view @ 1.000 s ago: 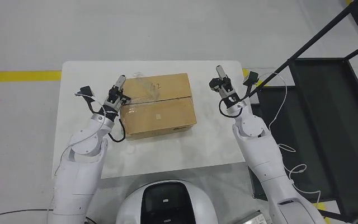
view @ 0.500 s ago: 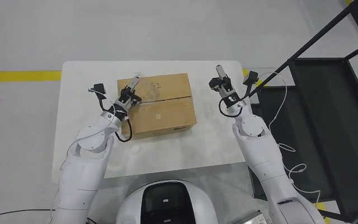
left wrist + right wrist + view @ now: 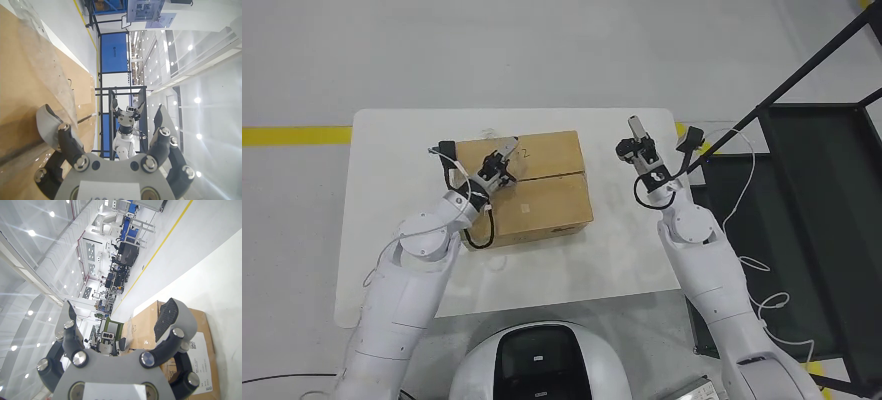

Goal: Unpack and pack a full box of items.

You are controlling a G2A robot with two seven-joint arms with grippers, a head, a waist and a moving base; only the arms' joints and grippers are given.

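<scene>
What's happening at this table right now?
A closed cardboard box sits on the white table, flaps shut, nothing unpacked yet. The left gripper is open and low over the box top, beside loose clear tape along the seam, probably to peel it. The right gripper is open too, held in the air off the box's right side, touching nothing.
</scene>
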